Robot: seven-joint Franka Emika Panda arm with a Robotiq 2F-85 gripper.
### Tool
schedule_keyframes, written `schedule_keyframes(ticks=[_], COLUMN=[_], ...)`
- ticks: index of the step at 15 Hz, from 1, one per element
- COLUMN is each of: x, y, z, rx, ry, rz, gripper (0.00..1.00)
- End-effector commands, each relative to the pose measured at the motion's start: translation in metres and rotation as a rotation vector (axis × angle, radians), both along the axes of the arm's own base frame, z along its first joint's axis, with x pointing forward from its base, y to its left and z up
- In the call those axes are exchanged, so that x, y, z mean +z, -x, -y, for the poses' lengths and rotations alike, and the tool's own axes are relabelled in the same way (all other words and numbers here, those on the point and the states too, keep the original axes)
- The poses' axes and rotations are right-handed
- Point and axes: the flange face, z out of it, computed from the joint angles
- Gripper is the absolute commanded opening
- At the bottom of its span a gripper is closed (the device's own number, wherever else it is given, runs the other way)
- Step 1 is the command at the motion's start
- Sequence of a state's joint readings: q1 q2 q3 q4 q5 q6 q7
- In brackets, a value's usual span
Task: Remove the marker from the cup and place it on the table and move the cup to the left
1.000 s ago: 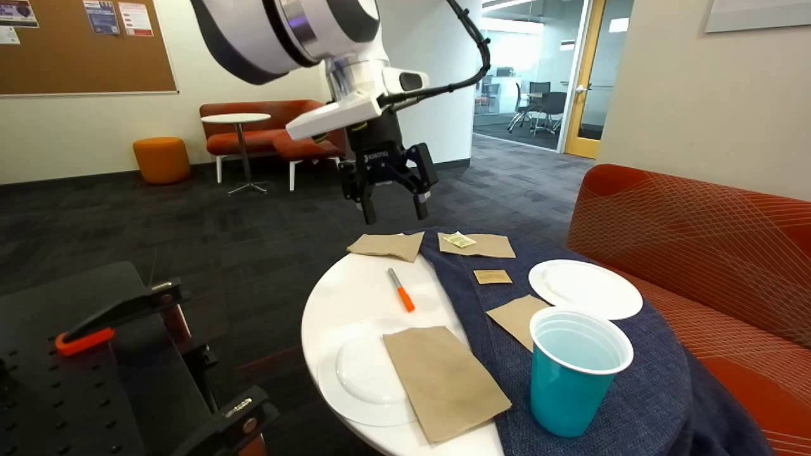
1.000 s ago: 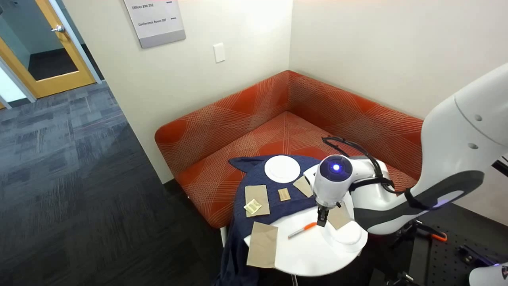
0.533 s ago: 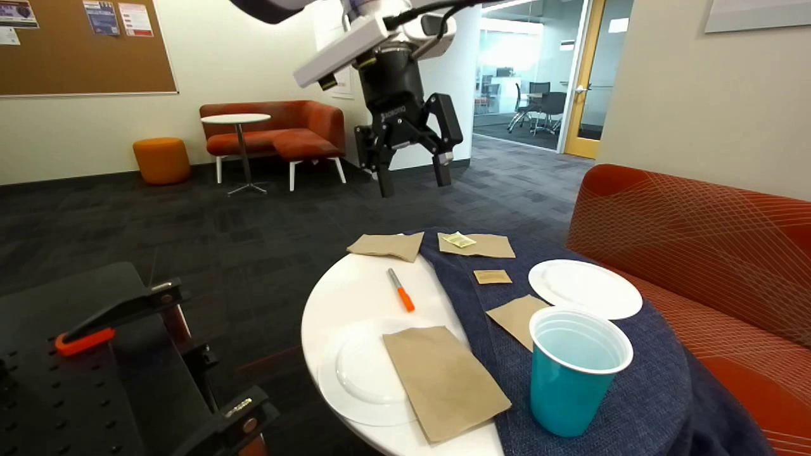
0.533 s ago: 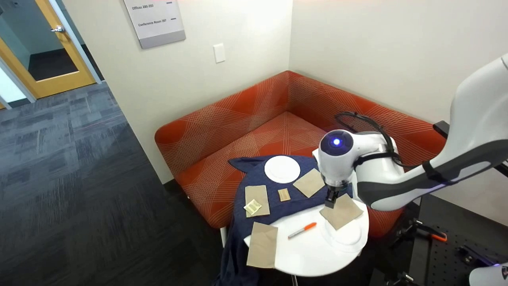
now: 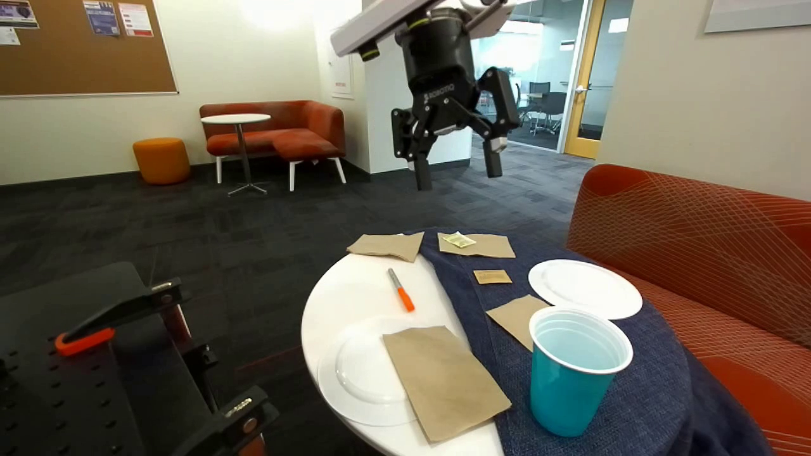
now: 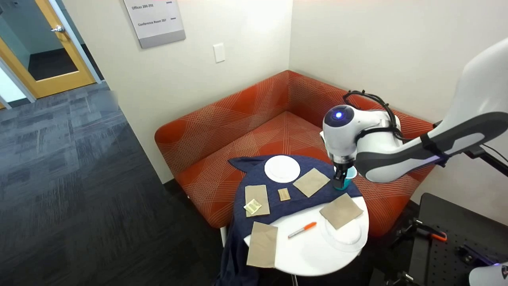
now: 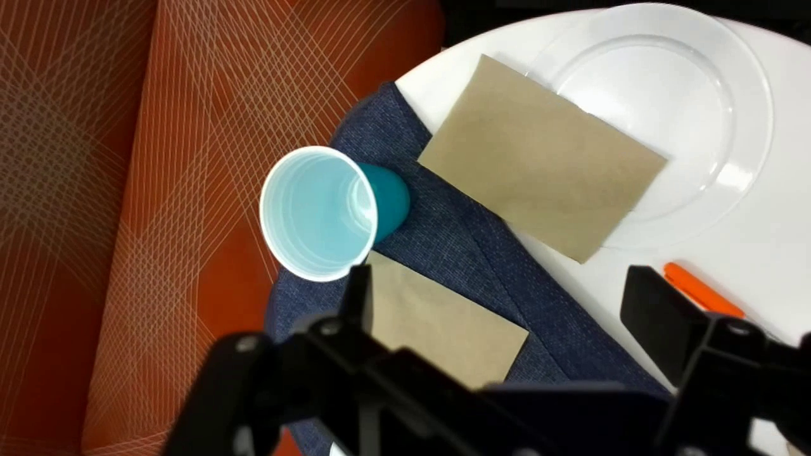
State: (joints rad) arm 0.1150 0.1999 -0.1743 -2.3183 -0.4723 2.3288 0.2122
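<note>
The gripper stands wide over the table. The marker lies on it near a napkin overlapping a plate. The cup stands on the cloth, partly hidden by the gripper in an exterior view; the wrist view shows its interior.

Cup: upright on navy cloth, nine o'clock
Gripper: parted wide, five o'clock
Marker: lying on white table, three o'clock, partly hidden
Brown paper: overlapping clear plate, two o'clock
</note>
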Motion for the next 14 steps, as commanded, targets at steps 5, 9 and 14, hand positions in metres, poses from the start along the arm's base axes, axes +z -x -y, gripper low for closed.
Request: schedule_keyframes(ticks=[5,9,14], x=[0.016,0.009,-0.014], y=[-0.010,-0.014,-0.017], z=[0.075,0.100,0.117], rx=[0.059,0.124,0.205], ry=[-0.082,-0.157,-0.212], rz=[-0.073,-0.102,-0.109], gripper=[1.00,1.00,1.00])
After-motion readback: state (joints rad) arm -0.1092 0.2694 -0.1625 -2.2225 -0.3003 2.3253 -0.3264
